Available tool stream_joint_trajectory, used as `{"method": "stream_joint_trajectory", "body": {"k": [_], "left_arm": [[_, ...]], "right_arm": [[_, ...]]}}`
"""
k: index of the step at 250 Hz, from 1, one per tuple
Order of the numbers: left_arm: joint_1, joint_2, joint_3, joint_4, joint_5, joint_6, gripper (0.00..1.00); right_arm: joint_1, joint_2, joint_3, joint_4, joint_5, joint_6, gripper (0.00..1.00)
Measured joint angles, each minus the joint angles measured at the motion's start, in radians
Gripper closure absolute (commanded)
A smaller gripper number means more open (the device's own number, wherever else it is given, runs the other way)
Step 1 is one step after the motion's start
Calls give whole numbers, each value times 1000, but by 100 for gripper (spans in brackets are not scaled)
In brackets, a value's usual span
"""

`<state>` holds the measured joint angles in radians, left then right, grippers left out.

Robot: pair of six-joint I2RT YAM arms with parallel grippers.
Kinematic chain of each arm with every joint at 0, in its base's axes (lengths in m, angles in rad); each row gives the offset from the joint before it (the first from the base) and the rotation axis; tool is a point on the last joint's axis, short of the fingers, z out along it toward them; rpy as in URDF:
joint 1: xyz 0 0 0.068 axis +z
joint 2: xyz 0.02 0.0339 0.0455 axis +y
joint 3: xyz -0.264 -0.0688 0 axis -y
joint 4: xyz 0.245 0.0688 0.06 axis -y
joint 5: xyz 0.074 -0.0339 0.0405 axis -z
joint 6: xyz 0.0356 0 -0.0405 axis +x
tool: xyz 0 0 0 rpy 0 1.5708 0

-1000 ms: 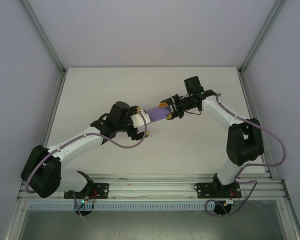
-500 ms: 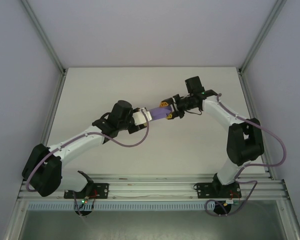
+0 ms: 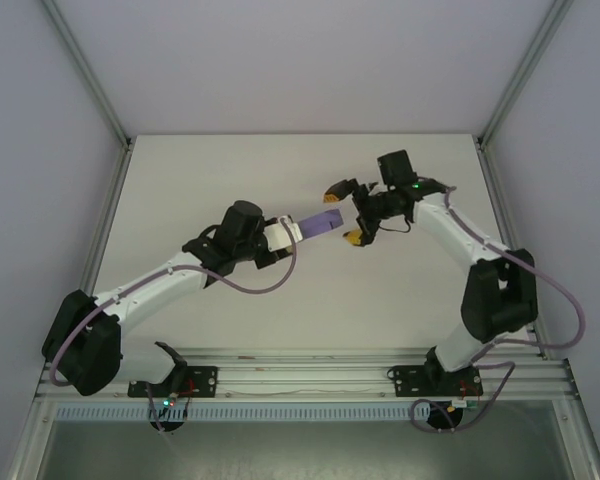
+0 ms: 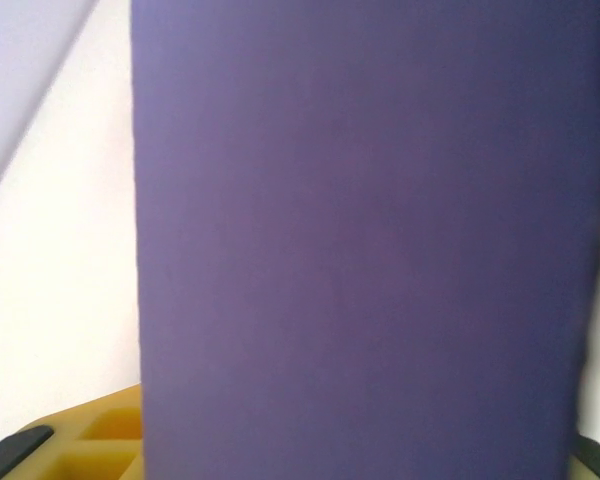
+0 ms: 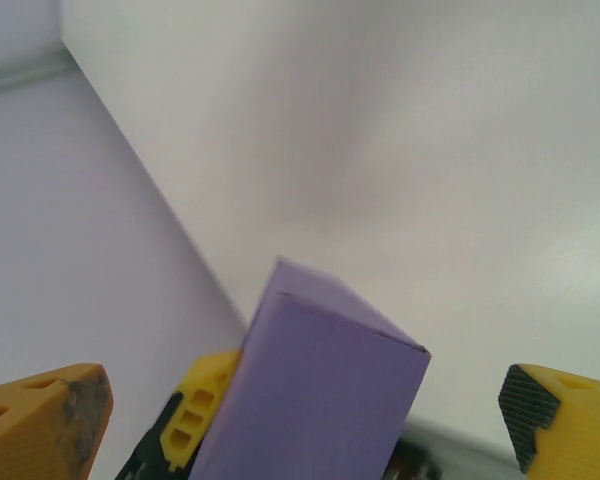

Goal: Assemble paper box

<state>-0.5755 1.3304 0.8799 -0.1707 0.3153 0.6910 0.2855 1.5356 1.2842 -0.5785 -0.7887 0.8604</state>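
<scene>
Since a second ago the right gripper (image 3: 345, 212) has been opened off the paper box (image 3: 323, 222) and drawn back a little, so its two yellow fingers are now spread wide, with the box's free end left between them, untouched. Over the one white table (image 3: 230, 170), two arms are counted, and a single purple box is kept up near the middle. Its long axis is laid left to right, tilted slightly to the far side and pointed at the right gripper, and its near end is clamped by the left gripper (image 3: 290, 232).
</scene>
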Motion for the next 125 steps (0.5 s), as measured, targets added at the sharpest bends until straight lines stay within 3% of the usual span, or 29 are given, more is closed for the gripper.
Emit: {"method": "stream_joint_trajectory", "body": {"k": [34, 55, 72, 84, 125], "left_arm": [[0, 31, 63, -129, 6, -7, 61], [0, 51, 88, -202, 20, -13, 61], [0, 67, 105, -257, 41, -29, 61], [0, 77, 115, -291, 60, -47, 61], [0, 102, 120, -358, 109, -103, 61]], "right_arm": [[-36, -220, -69, 114, 306, -302, 0], [-35, -377, -197, 259, 400, -490, 0], [-36, -468, -294, 348, 386, -631, 0], [-36, -492, -331, 376, 336, -726, 6], [-3, -420, -341, 356, 138, -1033, 16]]}}
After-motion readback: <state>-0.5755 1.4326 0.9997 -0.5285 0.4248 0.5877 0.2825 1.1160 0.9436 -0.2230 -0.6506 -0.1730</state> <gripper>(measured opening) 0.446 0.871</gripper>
